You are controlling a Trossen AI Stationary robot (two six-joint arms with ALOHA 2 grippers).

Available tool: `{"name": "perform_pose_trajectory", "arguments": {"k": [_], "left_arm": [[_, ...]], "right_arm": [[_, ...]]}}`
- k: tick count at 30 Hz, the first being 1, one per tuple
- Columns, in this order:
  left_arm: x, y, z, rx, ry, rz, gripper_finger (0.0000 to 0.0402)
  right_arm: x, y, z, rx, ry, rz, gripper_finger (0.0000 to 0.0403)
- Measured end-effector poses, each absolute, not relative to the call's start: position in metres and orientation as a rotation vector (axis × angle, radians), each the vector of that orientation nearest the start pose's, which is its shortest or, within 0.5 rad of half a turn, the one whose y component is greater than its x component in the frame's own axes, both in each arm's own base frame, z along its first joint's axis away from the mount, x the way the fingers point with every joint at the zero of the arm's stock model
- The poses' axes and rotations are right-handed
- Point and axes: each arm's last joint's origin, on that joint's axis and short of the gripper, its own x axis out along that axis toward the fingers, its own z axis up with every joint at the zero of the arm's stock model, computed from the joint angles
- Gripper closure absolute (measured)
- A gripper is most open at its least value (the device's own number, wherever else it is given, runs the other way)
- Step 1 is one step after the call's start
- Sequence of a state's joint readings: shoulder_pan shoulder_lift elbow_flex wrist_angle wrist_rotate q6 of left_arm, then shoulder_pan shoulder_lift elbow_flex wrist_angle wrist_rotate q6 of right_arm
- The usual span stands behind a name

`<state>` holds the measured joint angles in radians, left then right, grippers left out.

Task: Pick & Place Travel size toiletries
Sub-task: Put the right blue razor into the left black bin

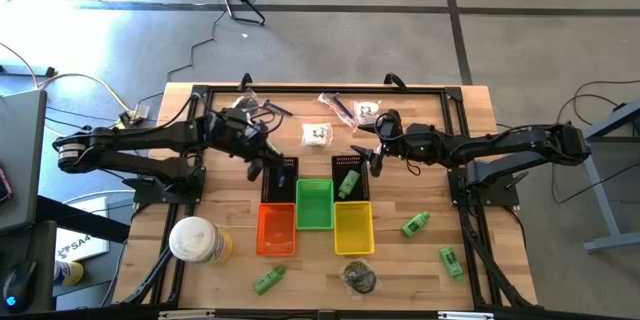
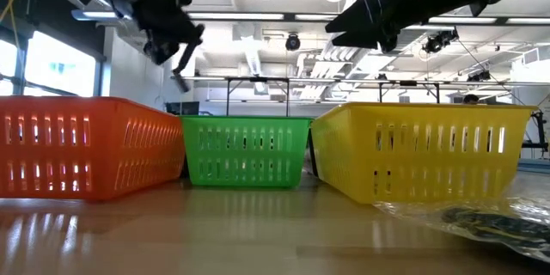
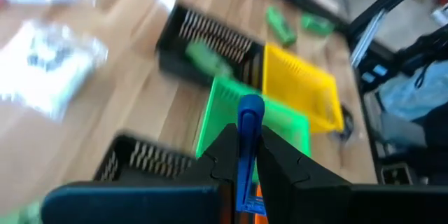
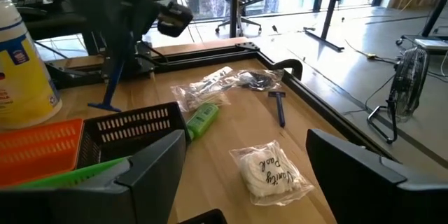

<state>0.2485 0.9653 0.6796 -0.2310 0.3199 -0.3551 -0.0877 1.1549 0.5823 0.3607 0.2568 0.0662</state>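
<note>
orange basket [image 1: 276, 228], green basket [image 1: 314, 203], yellow basket [image 1: 353, 228], white container [image 1: 195, 239]

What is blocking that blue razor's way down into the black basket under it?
Nothing visible. The left hand is shut on the blue razor, held in the air above the black basket; only open space shows between them. The right hand hangs open by the other black basket.

A wooden table [image 1: 420, 260] is seen bearing 5 small baskets [image 1: 313, 203], a round container [image 1: 194, 239], green tubes [image 1: 416, 224] and possibly wrapped pieces [image 1: 317, 134]

Blue razor [image 3: 246, 154] upright in left claw [image 1: 256, 168] (over black basket [image 1: 279, 182]), green tubes [image 1: 416, 224] scattered
</note>
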Motion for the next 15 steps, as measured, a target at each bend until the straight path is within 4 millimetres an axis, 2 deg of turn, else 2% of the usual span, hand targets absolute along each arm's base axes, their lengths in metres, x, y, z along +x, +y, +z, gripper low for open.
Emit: {"name": "perform_pose_trajectory", "arguments": {"k": [4,15], "left_arm": [[0.197,0.040,0.252,-0.555,0.613,0.062,0.0375],[0.213,0.025,0.231,-0.552,0.748,0.046,0.0375]], "right_arm": [[0.244,-0.029,0.242,0.047,0.201,-0.356,0.0113],[0.244,-0.029,0.242,0.057,0.205,-0.358,0.0113]]}}
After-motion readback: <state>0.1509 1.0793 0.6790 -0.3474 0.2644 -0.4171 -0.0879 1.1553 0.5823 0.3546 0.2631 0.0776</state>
